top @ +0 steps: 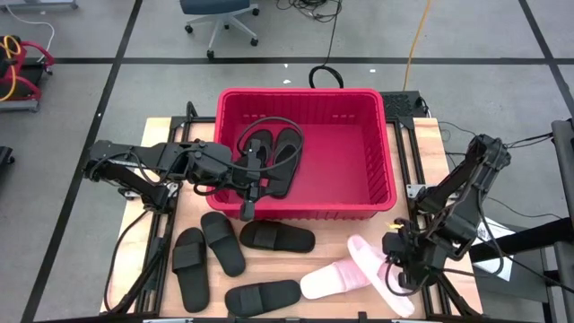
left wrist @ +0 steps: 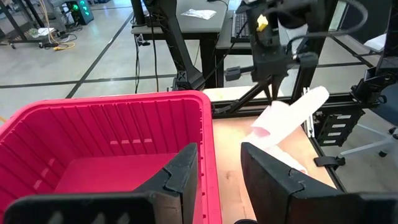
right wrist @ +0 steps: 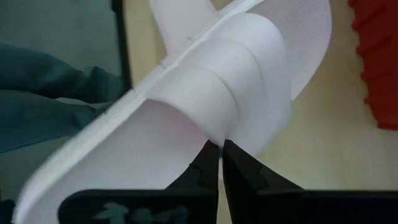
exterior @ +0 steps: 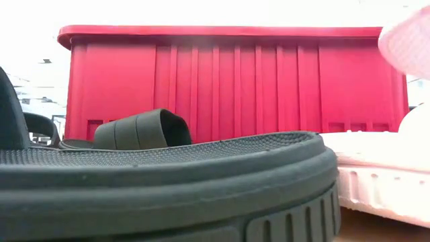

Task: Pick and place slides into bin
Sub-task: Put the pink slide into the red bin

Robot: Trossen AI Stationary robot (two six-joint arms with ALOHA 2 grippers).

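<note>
Red bin [top: 377, 152]: large, rectangular, ribbed slotted walls, rolled rim, at table's far edge, centred.
Two black slides [top: 273, 152] inside bin, near its left wall, side by side.
Four black slides on table in front of bin: pair [top: 206, 251] at front-left, one [top: 278, 237] just before bin's front wall, one [top: 263, 296] at front edge.
Pink slide [top: 334, 281] flat at front edge, right of centre.
Second pink slide [top: 377, 269] tilted, lifted, pinched at strap.

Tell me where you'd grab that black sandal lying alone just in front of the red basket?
Probably by the wide strap of the black slide, coming straight down from above. It lies flat, sole down, so the strap arches up as the one raised part thin enough for a pincer to close on. It lies apart from the other slides.
</note>
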